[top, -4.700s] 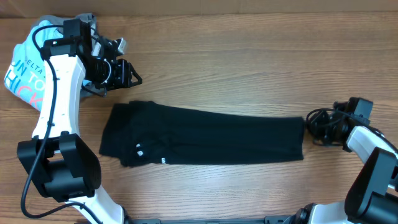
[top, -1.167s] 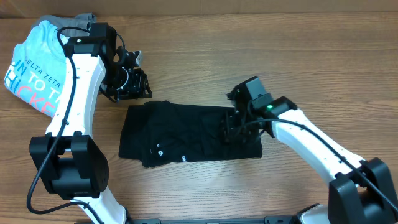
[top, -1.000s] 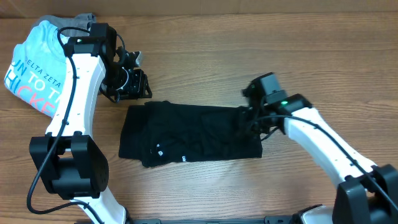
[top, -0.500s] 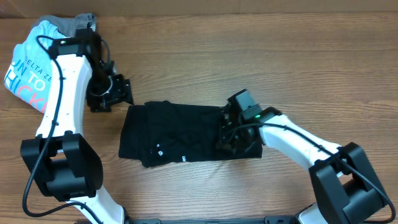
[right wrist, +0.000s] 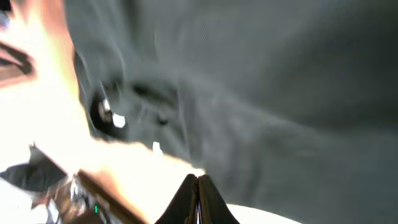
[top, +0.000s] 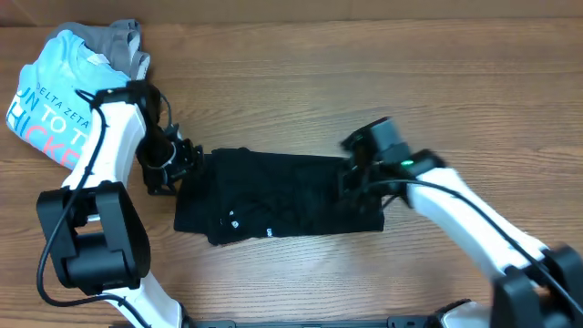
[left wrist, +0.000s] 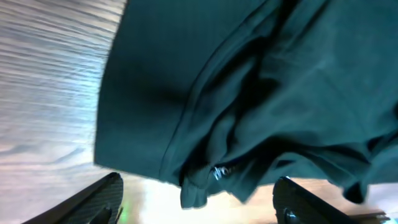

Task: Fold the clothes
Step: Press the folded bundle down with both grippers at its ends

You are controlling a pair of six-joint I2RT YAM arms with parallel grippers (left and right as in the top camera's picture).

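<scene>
Black T-shirt (top: 273, 196), soft fabric, lies in a compact, rumpled oblong at the middle of the wooden table (top: 383, 82), long side running left to right; a tiny white label (top: 230, 217) shows near its near-left corner. Left gripper (top: 169, 169) sits at the shirt's left edge, just beside the cloth; in the left wrist view its fingers (left wrist: 102, 198) stand spread wide, with creased dark fabric filling the frame beyond them and nothing held between. Right gripper (top: 357, 179) is over the shirt's right end; the blurred right wrist view shows its fingertips pressed together to a point above dark cloth, and whether any fabric is pinched cannot be told. Light blue T-shirt (top: 41, 87) with lettering lies at the far left corner, a grey garment (top: 120, 41) bunched against its far side.
</scene>
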